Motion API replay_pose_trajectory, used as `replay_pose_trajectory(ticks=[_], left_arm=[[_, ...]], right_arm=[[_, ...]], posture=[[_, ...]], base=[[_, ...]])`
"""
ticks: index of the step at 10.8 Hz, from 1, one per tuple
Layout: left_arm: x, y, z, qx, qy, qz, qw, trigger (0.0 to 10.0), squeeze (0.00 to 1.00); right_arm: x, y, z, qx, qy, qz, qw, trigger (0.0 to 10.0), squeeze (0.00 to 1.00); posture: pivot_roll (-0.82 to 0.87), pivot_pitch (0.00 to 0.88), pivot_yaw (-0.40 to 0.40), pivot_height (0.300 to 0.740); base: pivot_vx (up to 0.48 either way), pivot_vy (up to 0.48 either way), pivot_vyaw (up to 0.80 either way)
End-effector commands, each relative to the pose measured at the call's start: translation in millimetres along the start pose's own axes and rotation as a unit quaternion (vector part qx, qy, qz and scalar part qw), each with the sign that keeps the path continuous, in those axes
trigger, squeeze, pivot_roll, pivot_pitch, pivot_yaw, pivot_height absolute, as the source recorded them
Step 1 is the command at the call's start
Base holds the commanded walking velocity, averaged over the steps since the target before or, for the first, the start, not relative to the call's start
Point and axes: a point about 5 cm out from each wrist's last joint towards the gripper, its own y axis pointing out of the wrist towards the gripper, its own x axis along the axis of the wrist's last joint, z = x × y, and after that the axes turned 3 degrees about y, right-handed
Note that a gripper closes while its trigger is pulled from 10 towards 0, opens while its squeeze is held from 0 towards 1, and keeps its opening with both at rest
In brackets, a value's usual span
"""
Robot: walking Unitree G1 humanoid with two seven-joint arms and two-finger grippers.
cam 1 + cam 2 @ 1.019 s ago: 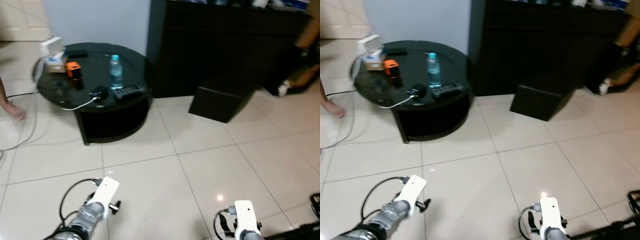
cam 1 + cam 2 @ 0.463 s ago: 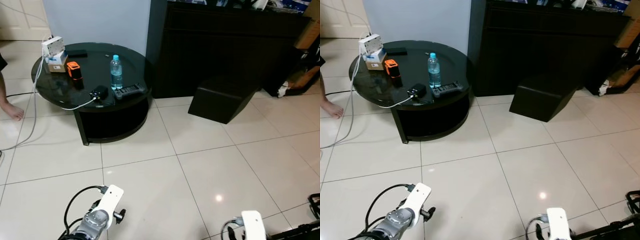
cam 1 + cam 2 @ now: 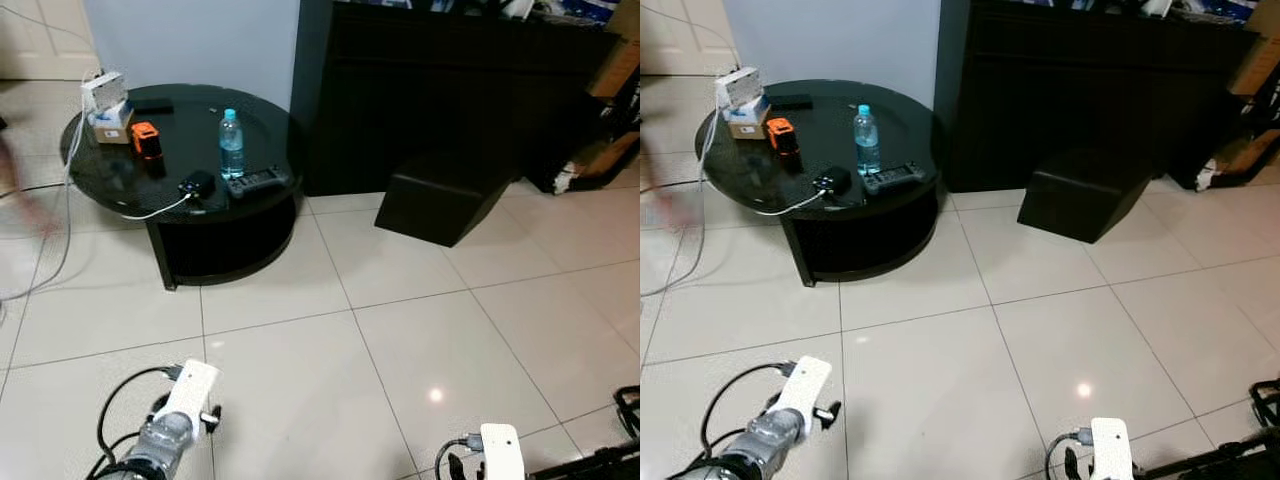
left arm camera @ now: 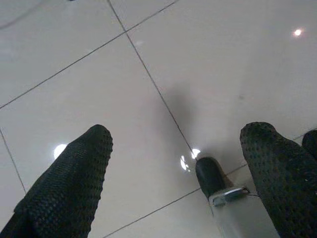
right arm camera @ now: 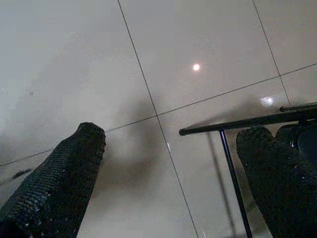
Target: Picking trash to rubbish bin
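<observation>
A clear plastic water bottle (image 3: 232,144) with a blue cap stands upright on the round black glass table (image 3: 255,120) at the far left. Both arms hang low near me, well short of the table: the left wrist (image 3: 187,391) and the right wrist (image 3: 497,449) show at the bottom edge. In the left wrist view my left gripper (image 4: 179,134) is open over bare floor tile, with nothing between its fingers (image 4: 74,173). My right gripper (image 5: 173,134) is likewise open and empty over the tiles, its fingers (image 5: 64,168) wide apart.
On the table lie a remote (image 3: 256,182), an orange device (image 3: 146,138), a black charger with a white cable (image 3: 198,185) and small boxes (image 3: 105,100). A black block (image 3: 440,205) sits before a dark cabinet (image 3: 450,90). A black metal frame (image 5: 247,121) stands by my right gripper.
The left arm has swung a little to the left and lower. The bare foot at the far left is now a blur. The table's things have not moved.
</observation>
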Motion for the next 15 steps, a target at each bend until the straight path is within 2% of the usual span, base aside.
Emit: replay_pose_trajectory(ticks=[1,2,3,4,6,9,10,11,13,14,15], left_arm=[[9,1.2,-6.6,-0.004,0.001,-0.014,1.000,10.0,0.00],[15,1.9,-17.9,-0.020,0.009,-0.019,1.000,10.0,0.00],[18,2.2,-29.4,-0.028,0.047,-0.017,0.998,10.0,0.00],[28,2.6,-37.8,-0.052,0.070,-0.032,0.996,10.0,0.00],[28,2.4,-41.4,-0.061,0.101,-0.028,0.993,10.0,0.00],[26,2.7,-35.9,-0.064,0.111,-0.021,0.992,10.0,0.00],[25,2.6,-35.6,-0.059,0.100,-0.022,0.993,10.0,0.00],[22,2.8,-27.0,-0.036,0.058,-0.017,0.998,10.0,0.00],[13,2.0,-14.0,-0.017,0.054,-0.009,0.998,10.0,0.00],[13,1.9,-11.2,-0.016,0.036,-0.010,0.999,10.0,0.00],[12,1.6,-11.6,-0.015,0.061,-0.014,0.998,10.0,0.00]], right_arm=[[-6,-2.8,-13.6,-0.021,0.008,0.015,1.000,10.0,0.00],[-7,-5.7,-28.1,-0.040,0.015,0.013,0.999,10.0,0.00],[-10,-10.2,-46.1,-0.069,0.030,0.015,0.997,10.0,0.00],[-13,-12.5,-50.7,-0.080,0.047,0.016,0.996,10.0,0.00],[-12,-11.7,-46.1,-0.070,0.056,0.007,0.996,10.0,0.00],[0,-6.1,-35.1,-0.057,0.080,-0.020,0.995,10.0,0.00],[-3,-6.4,-33.3,-0.049,0.064,-0.010,0.997,10.0,0.00],[-11,-7.6,-30.2,-0.036,0.030,0.014,0.999,10.0,0.00],[-10,-5.9,-26.2,-0.025,0.012,0.025,0.999,10.0,0.00],[-11,-5.2,-22.9,-0.019,-0.007,0.035,0.999,10.0,0.00],[-8,-4.4,-24.2,-0.035,-0.016,0.033,0.999,10.0,0.00]], posture=[[0.27,0.024,-0.155,0.740],[0.23,0.000,-0.133,0.740],[0.20,0.000,-0.115,0.740],[0.17,0.000,-0.105,0.740],[0.13,0.000,-0.090,0.740],[0.14,0.000,-0.093,0.740],[0.15,0.000,-0.107,0.740],[0.19,0.000,-0.128,0.740],[0.23,0.000,-0.150,0.740],[0.24,0.000,-0.148,0.740],[0.25,0.012,-0.139,0.740]], base=[[0.000,0.000,0.00],[0.000,0.000,0.00],[0.000,0.000,0.00],[0.000,0.000,0.00],[0.000,0.000,0.00],[0.000,0.000,0.00],[0.000,0.000,0.00],[0.000,0.000,0.00],[0.000,0.000,0.00],[0.000,0.000,0.00],[0.000,0.000,0.00]])
